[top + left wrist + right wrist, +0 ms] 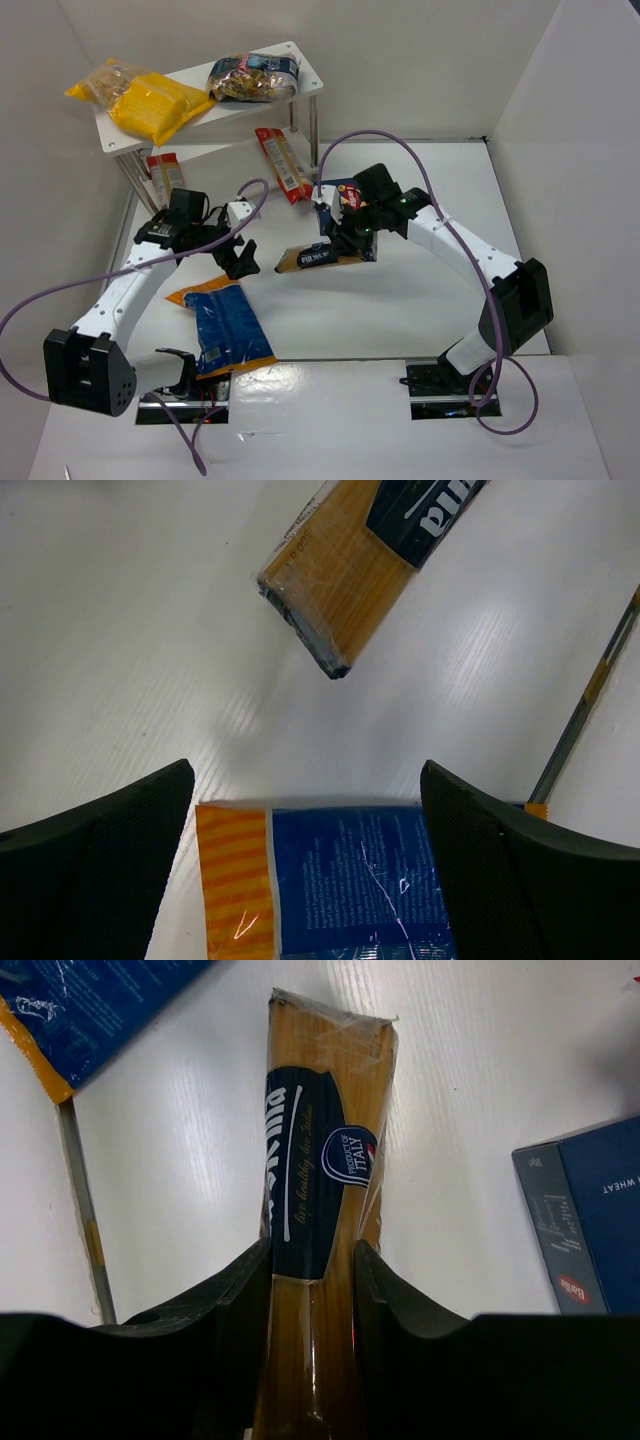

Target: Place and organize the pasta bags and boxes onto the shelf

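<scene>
My right gripper (pixel 345 245) (pixel 312 1260) is shut on the long golden spaghetti bag (pixel 310 258) (pixel 320 1160) (pixel 345 575), which juts out left over the table. A dark-blue pasta box (pixel 345 193) (pixel 590 1230) lies just behind it. My left gripper (pixel 240 262) (pixel 307 790) stands open above the orange end of the wide blue bag (pixel 225 325) (pixel 350 880), holding nothing. The white shelf (pixel 305 72) stands at the back left. Yellow bags (pixel 150 100) and a dark bag of pasta (pixel 253 78) lie on its top board. Red-and-white packs (pixel 165 170) (pixel 282 163) sit lower down.
White walls close in the table on the left, back and right. Purple cables (pixel 400 140) loop over both arms. The shelf's silver posts (pixel 313 130) stand at the back left.
</scene>
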`<action>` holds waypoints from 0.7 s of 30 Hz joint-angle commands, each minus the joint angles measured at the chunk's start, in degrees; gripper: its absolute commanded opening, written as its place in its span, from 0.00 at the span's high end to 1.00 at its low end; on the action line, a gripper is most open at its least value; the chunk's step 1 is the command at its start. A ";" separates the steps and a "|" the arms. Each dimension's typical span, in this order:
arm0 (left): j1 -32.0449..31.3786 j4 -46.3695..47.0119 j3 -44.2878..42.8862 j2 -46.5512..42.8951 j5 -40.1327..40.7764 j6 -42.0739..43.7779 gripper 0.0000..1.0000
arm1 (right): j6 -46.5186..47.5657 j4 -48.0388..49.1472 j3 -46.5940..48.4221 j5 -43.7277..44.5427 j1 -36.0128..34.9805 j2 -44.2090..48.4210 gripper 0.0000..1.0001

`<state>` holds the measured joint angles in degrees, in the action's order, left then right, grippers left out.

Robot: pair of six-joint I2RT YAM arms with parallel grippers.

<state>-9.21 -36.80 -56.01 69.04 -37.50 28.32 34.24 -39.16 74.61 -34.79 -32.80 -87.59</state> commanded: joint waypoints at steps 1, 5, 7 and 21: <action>-0.10 1.73 -1.39 -0.74 -3.11 1.57 0.01 | -1.46 5.32 3.61 -4.33 0.10 0.41 1.00; -0.72 2.42 -0.16 -2.50 -3.81 2.18 0.01 | -1.46 5.93 4.84 -5.12 0.10 -0.21 1.00; -1.42 3.21 0.46 -3.03 -4.52 2.18 0.01 | -1.46 5.93 5.45 -6.00 0.10 -0.82 1.00; -1.95 3.31 0.99 -3.56 -0.74 1.57 0.01 | 0.04 7.08 -2.53 9.45 0.10 -1.44 0.00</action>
<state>-11.07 -34.72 -55.55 67.02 -37.54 28.53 33.82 -33.87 73.91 -30.41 -32.80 -89.10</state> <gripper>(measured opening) 0.993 0.949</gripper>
